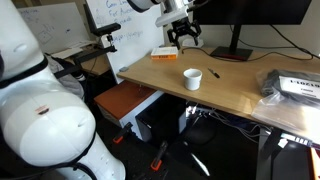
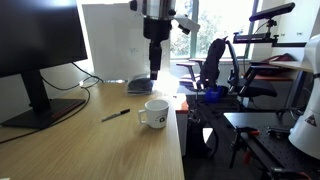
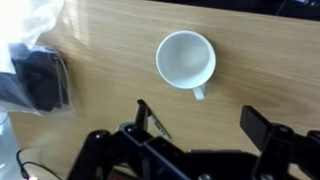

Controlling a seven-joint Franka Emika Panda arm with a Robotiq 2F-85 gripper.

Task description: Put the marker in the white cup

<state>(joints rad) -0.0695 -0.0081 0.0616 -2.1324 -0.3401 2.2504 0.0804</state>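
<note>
The white cup [image 1: 192,78] stands upright on the wooden desk; it shows in both exterior views [image 2: 156,113] and from above in the wrist view [image 3: 186,59], where a small handle shows. The marker [image 1: 213,72] lies flat on the desk a short way beside the cup [image 2: 116,115]. In the wrist view a slim stick [image 3: 159,126] shows beside one finger, mostly hidden by it. My gripper [image 1: 183,36] hangs well above the desk, behind the cup [image 2: 154,66]. It is open and empty [image 3: 200,112].
A flat white-and-orange box [image 1: 165,53] lies near the desk's far edge. A monitor stand [image 1: 232,53] and its base [image 2: 45,112] are on the desk. A clear plastic bag with a dark item [image 1: 295,85] lies at one end [image 3: 35,80].
</note>
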